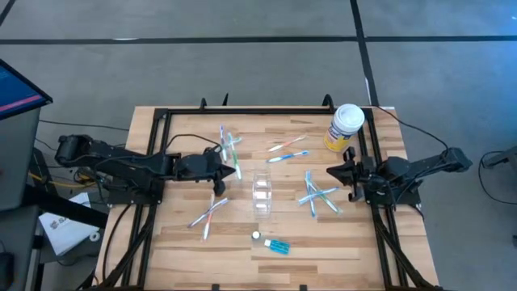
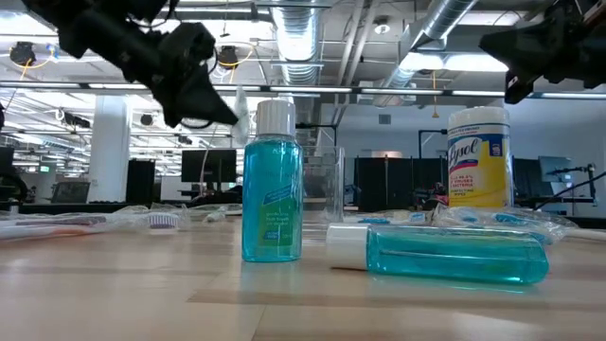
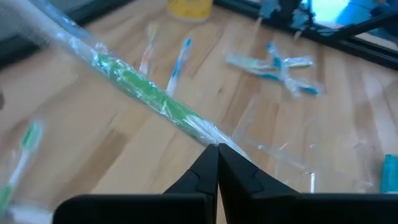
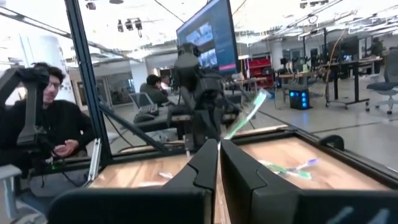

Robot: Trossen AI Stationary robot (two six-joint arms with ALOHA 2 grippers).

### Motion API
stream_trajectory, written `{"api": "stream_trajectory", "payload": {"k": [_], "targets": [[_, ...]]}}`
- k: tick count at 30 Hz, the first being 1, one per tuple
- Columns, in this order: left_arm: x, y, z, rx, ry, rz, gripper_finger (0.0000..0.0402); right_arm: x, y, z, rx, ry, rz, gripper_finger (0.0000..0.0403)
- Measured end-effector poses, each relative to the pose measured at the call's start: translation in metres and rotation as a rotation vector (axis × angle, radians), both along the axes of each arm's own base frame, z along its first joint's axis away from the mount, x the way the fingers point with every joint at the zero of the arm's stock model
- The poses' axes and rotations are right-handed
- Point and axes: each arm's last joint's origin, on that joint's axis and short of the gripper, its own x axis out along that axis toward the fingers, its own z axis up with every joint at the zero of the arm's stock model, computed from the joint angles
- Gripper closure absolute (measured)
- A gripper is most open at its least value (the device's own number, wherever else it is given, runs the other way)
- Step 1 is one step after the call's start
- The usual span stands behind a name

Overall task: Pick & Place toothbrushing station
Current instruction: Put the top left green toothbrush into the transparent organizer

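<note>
My left gripper [image 1: 229, 168] is over the table's left middle, shut on a green toothbrush [image 3: 140, 87] in a clear wrapper. The right wrist view shows that toothbrush [image 4: 245, 115] up in the air. The clear tumbler [image 1: 262, 195] stands upright at the table's centre. Several wrapped toothbrushes [image 1: 317, 194] lie flat around it. One small blue white-capped bottle [image 2: 271, 185] stands upright near the front edge and another [image 2: 445, 254] lies on its side beside it. My right gripper [image 1: 338, 172] waits shut at the right side, touching nothing. My left gripper pinches the wrapped green toothbrush near one end [image 3: 208, 138] between its two fingertips. The toothbrush runs at a slant from the tips, more across the fingers than along them. It is lifted clear of the table and tilted, with its far end higher.
A yellow container with a white lid [image 1: 346, 126] stands at the far right corner. A black frame [image 1: 242, 110] borders the tabletop. More toothbrushes lie far left [image 1: 226, 139], near left [image 1: 208, 215] and far centre [image 1: 288, 150]. People sit beyond the table [image 4: 50, 124].
</note>
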Motion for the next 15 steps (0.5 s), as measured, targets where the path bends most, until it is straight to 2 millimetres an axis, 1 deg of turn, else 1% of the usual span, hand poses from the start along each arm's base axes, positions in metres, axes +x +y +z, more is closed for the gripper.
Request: {"api": "stream_trajectory", "payload": {"k": [4,7,15], "targets": [[0.003,-0.008,0.008,0.061,-0.012,-0.028,0.0401,0.006,0.002,0.006,-0.004,0.027,0.018,0.0391],[0.004,-0.016,0.013,0.104,-0.018,-0.061,0.0401,0.015,0.003,0.008,-0.013,0.068,0.009,0.0391],[0.005,-0.042,0.027,0.205,-0.057,-0.117,0.0401,0.036,0.001,0.014,0.0,0.064,-0.025,0.0391]]}}
